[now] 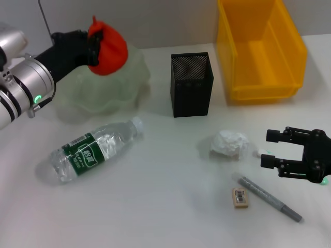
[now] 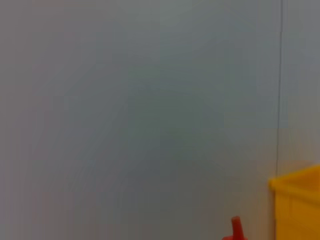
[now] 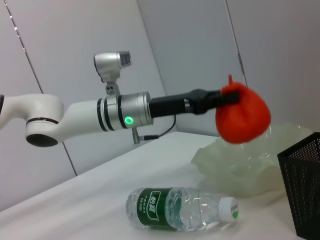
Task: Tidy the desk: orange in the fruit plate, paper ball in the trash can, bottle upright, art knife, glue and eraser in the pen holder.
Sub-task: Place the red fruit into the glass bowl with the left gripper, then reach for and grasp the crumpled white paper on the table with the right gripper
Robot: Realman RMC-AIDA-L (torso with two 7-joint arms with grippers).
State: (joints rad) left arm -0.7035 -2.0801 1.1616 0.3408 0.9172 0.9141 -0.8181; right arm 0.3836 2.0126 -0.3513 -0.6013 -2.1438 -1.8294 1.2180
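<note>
Red-orange, matte, with a small knob on top: the orange [image 1: 107,50] sits at upper left of the head view, clenched in the left gripper [image 1: 95,47] above the pale-green, wavy-rimmed fruit plate [image 1: 85,93]. Left arm reaches in from the left edge, silver forearm, green status light lit. Right gripper [image 1: 270,149] at lower right, fingers spread apart and holding nothing, just beside the paper ball [image 1: 229,143]. Bottle [image 1: 95,150] lies on its side, lower left; dark green label, print not readable. Eraser [image 1: 240,198] with barcode sticker lies near a grey pen-like tool [image 1: 269,198]. Pen holder [image 1: 191,84] centre top; trash can [image 1: 261,49] upper right.

Left wrist view: mostly blank wall; orange's knob tip [image 2: 236,229] at bottom edge, trash can corner [image 2: 297,207] lower right.

Right wrist view: left arm stretched horizontally across mid-frame, orange [image 3: 243,113] gripped above the fruit plate [image 3: 250,165]; bottle [image 3: 182,209] lying below, pen holder [image 3: 304,185] at right edge.
</note>
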